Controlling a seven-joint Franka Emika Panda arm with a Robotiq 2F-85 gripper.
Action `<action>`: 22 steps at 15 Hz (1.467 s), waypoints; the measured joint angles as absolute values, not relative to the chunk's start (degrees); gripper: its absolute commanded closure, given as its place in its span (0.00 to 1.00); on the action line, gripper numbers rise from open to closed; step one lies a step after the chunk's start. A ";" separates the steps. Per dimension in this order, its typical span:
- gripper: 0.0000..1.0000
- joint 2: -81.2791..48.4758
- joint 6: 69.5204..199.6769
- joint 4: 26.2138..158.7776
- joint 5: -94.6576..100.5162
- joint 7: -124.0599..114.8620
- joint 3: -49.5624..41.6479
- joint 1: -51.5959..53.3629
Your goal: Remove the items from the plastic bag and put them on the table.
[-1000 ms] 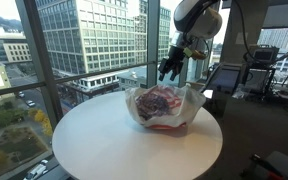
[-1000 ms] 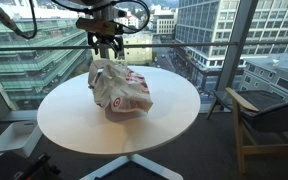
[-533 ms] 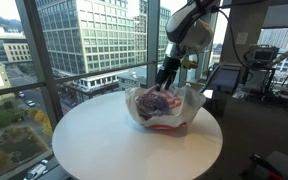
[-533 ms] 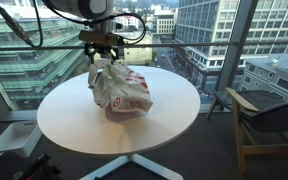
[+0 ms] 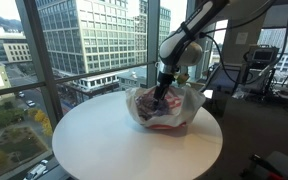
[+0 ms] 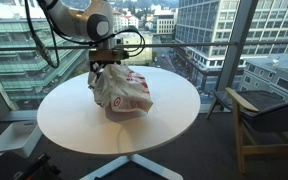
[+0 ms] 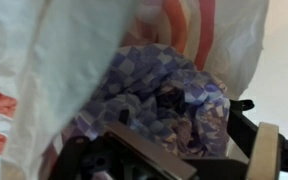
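White plastic bag (image 5: 174, 112) with red-orange stripes and red markings, all crumpled, slumped open-mouthed on the round white table (image 5: 99, 140). Parked off-centre, toward the window-side edge in both exterior views, close to the rim but not hanging over it. Stuffed with something purple-and-white checkered (image 7: 169, 85), crinkly looking, with a dark bit in the middle that's too blurry to call.

Gripper (image 5: 161, 96) dipped into the bag's mouth from above, tips down among the folds. Wide open, not gripping anything, though hard to see: buried in plastic from outside, just blurred dark metal along the bottom of the wrist view.

Loads of bare tabletop (image 6: 79, 120) on the near side of the bag (image 6: 124, 92), way less on the window side. Floor-to-ceiling glass right behind the table, armchair (image 6: 269, 112) well apart off to one side.
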State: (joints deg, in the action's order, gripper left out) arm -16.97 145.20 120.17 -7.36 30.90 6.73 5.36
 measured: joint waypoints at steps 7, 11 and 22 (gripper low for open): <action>0.02 -23.85 165.77 119.36 11.16 23.43 4.31 5.81; 0.39 -25.74 166.18 117.59 15.72 20.02 2.03 6.55; 0.98 -26.18 146.13 110.95 -0.61 19.49 11.21 1.09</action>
